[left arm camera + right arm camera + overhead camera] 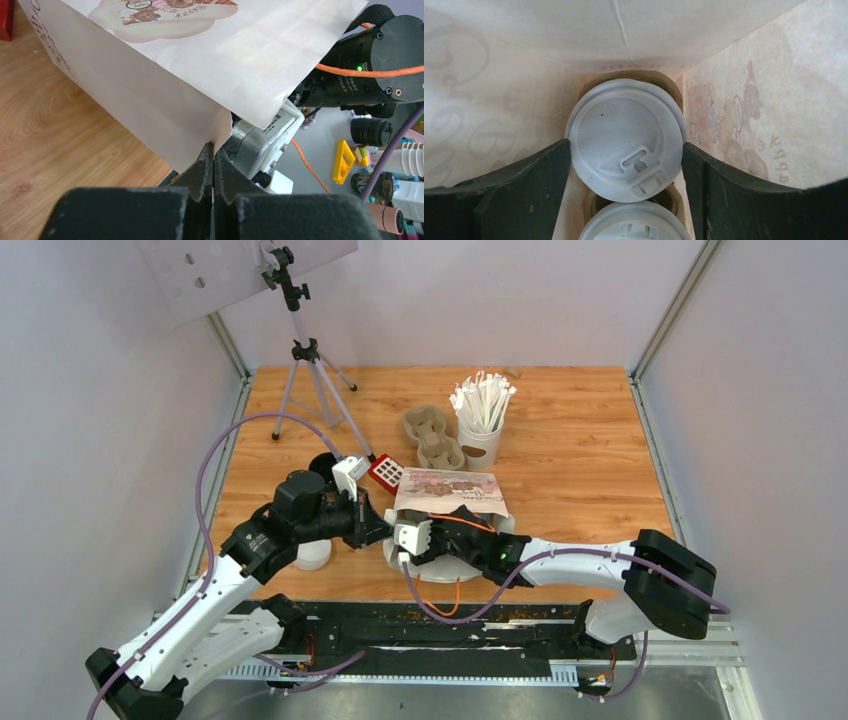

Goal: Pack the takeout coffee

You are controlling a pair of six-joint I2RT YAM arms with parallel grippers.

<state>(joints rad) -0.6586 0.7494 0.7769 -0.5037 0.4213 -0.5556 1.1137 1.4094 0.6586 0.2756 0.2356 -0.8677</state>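
A white printed paper bag (447, 490) is held up near the table's front. My left gripper (213, 145) is shut on the corner of the bag (200, 65) at its mouth. My right gripper (626, 150) reaches inside the bag (499, 75). Its fingers (544, 170) press both sides of the white lid of one takeout coffee cup (619, 125). A second lidded cup (634, 225) sits just nearer the camera. Both stand in a beige pulp tray (676, 90) inside the bag. The cups' brown bodies are hidden.
Another beige pulp tray (432, 438) and a white cup of paper-wrapped sticks (480, 420) stand at the back middle. A tripod (300, 350) stands back left, and a small red box (386, 473) lies beside the bag. A white round object (312, 553) lies under my left arm.
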